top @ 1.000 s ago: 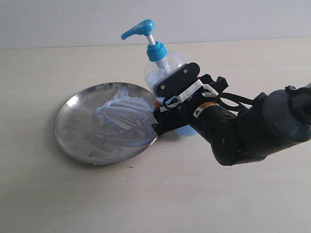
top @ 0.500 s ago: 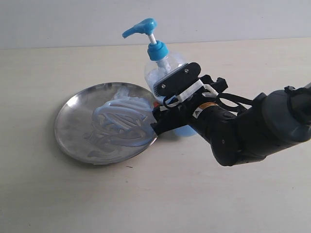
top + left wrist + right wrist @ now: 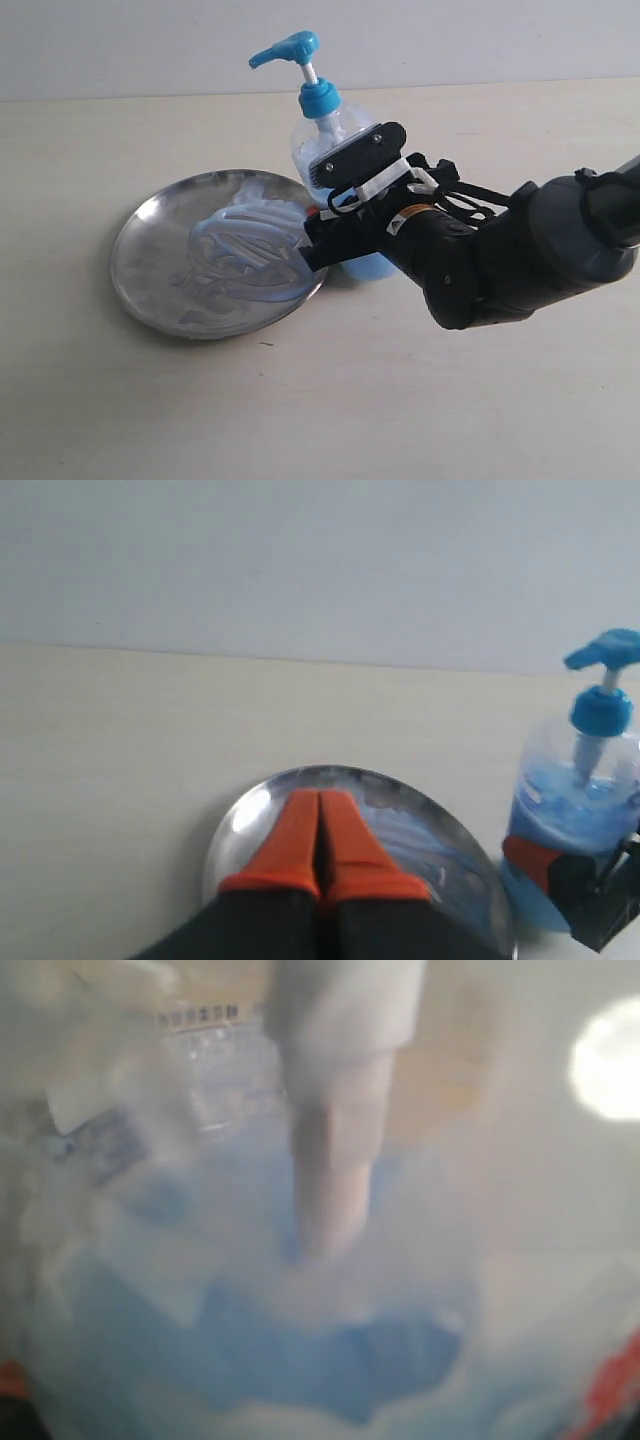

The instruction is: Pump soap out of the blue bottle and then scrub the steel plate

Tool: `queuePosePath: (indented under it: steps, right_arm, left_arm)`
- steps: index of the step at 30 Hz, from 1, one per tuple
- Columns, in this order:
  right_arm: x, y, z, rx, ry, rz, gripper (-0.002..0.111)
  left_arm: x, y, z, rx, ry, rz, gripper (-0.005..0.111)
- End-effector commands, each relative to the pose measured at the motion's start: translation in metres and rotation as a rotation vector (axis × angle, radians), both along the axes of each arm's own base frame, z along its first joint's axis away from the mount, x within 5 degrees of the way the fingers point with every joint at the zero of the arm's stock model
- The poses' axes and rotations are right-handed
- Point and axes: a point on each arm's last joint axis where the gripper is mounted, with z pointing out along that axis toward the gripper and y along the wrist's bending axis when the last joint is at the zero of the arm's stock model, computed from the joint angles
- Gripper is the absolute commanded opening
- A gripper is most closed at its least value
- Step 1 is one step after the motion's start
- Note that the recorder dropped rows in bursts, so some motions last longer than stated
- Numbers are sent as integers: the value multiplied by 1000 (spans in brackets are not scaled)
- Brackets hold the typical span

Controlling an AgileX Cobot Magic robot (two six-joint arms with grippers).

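Clasping the bottle (image 3: 315,140) wide in my right gripper (image 3: 338,205), centre frame, left gripper (image 3: 320,805) pinched empty, I judge soap (image 3: 250,250) delivered; scrubbing the plate (image 3: 130,250) follows.

Blue bottle (image 3: 312,135) just beside steel plate (image 3: 150,250) streaked with pale-blue soap (image 3: 245,255).

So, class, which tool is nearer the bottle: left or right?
Right. The right tool clasps the bottle around its body; the left tool hangs shut above the plate, beside the bottle and apart from it.
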Motion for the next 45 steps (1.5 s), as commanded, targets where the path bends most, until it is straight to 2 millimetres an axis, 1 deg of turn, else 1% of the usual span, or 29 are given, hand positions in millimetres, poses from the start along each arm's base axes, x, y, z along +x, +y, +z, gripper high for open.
queuePosePath:
  steps: [1,6,7,10,13,14,18,20,22,27,31,37,40,43,45]
  right_arm:
    - [9,4,17,29,-102,-8,0]
    - [8,2,14,18,-72,-30,0]
    - [9,2,14,19,-75,-31,0]
    - [9,1,14,18,-74,-34,0]
    - [9,1,14,18,-74,-34,0]
    - [8,1,14,18,-73,-33,0]
    - [8,2,14,16,-71,-32,0]
    - [8,2,12,10,-56,-18,0]
    - [7,3,10,5,-33,-11,0]
    - [7,3,9,-12,-37,-8,0]
    - [7,2,9,-10,-39,-14,0]
    - [7,2,9,-8,-36,-17,0]
    - [7,2,9,-3,-35,-20,0]
    - [7,2,9,-3,-31,-19,0]
    - [7,2,9,-3,-31,-19,0]
  left_arm:
    - [25,-21,16,107,-11,-109,0]
    - [56,-36,33,132,12,-134,0]
    - [68,-42,37,137,47,-152,0]
    - [89,-54,41,151,133,-194,0]
    - [105,-62,37,165,184,-213,0]
    - [113,-66,34,198,202,-239,0]
    - [133,-93,35,316,156,-357,0]
    - [143,-98,34,303,158,-356,0]
    - [158,-105,35,285,160,-350,0]
    - [186,-119,47,264,134,-351,0]
    - [197,-127,49,239,158,-370,0]
    - [207,-137,48,202,175,-412,0]
    - [208,-141,51,203,172,-459,0]
    - [210,-146,58,170,146,-492,0]
    - [210,-149,58,165,146,-524,0]
